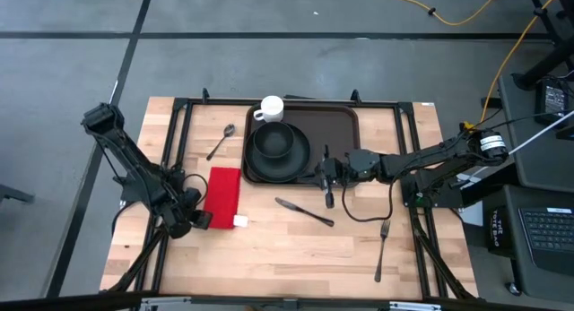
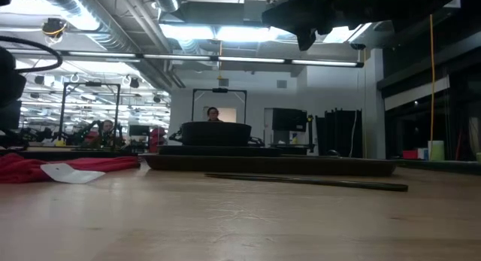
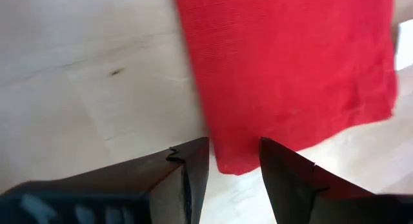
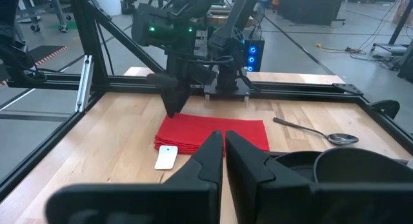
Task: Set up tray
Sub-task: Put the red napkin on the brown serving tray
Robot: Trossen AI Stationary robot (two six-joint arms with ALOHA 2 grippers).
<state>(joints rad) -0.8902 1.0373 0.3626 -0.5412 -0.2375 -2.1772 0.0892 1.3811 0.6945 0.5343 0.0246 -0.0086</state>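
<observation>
The left hand hovers low over the wooden table, its fingers parted and grasping nothing; the folded red napkin lies just in front of it, one corner showing between the fingertips in the left wrist view, and a small white tag sits at the napkin's near corner, across the napkin from this hand. The right hand hangs above the table with its fingers nearly pressed together, only a thin gap between them, and nothing held; the dark brown tray lies just beside it, the middle of its front edge close to the fingertips; on the tray, farther from this hand, a black bowl rests on a round black plate, with a white mug at the tray's far rim. A knife lies on the table just below the right hand; a fork lies off to that hand's outer side, nearer the table's front edge; a spoon lies beyond the napkin, between the left hand and the tray.
</observation>
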